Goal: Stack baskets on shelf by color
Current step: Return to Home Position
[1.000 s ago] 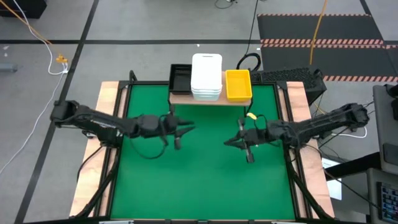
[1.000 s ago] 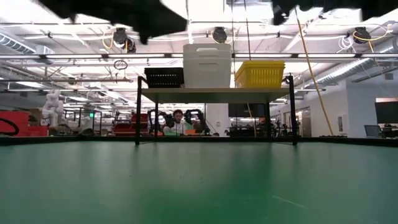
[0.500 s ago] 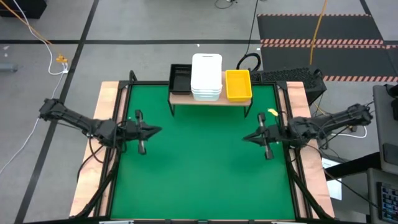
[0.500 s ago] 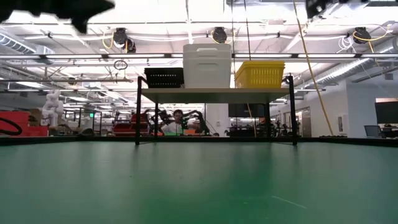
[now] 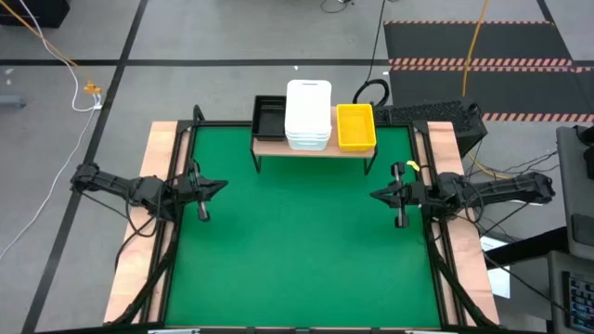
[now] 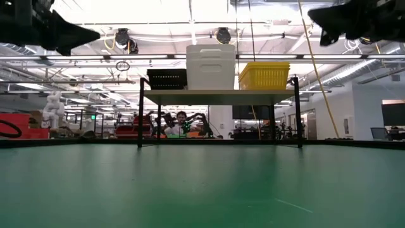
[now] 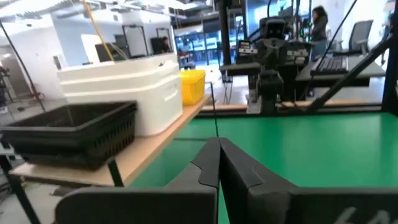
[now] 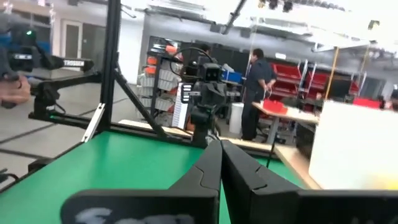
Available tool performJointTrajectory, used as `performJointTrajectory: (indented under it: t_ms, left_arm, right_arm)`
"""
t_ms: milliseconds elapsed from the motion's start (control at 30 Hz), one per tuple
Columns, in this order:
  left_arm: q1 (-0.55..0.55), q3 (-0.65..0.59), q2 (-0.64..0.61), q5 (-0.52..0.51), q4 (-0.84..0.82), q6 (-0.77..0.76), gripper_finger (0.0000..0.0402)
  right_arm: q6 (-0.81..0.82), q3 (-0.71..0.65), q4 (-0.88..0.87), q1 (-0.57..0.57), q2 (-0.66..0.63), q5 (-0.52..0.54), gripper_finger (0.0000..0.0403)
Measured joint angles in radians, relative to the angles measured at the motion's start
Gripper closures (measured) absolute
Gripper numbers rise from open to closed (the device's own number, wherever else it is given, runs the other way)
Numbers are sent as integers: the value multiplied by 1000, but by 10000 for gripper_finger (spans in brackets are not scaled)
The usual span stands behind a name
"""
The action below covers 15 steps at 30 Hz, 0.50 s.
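Black basket (image 5: 269,116), white stack (image 5: 308,113), yellow stack (image 5: 355,126)

The floor (image 5: 232,37) is grey with dark lines. A yellow cable (image 5: 90,89) lies on it, and so does a black mat (image 5: 436,39) with striped edges. Bright lights (image 6: 209,12) shine from the ceiling. Far back are red shelves (image 8: 311,78) and a person (image 8: 256,74) standing.

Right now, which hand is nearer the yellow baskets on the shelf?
Right. The right hand is by the right edge of the table, close in front of the yellow baskets; the left hand is by its left edge, across the shelf from them.
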Motion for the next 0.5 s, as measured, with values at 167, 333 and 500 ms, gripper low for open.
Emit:
performJointTrajectory:
  t_ms: [167, 333, 500]
  left_arm:
    - [32, 0, -49, 12, -93, -11, 393]
    - [67, 0, -79, 13, -187, -15, 397]
    - [97, -1, -130, 16, -237, -26, 390]
  right_arm:
    - [110, -36, -3, -88, 12, -59, 403]
    - [146, -91, -4, -133, 12, -77, 403]
    - [175, -137, 61, -182, -8, -79, 403]
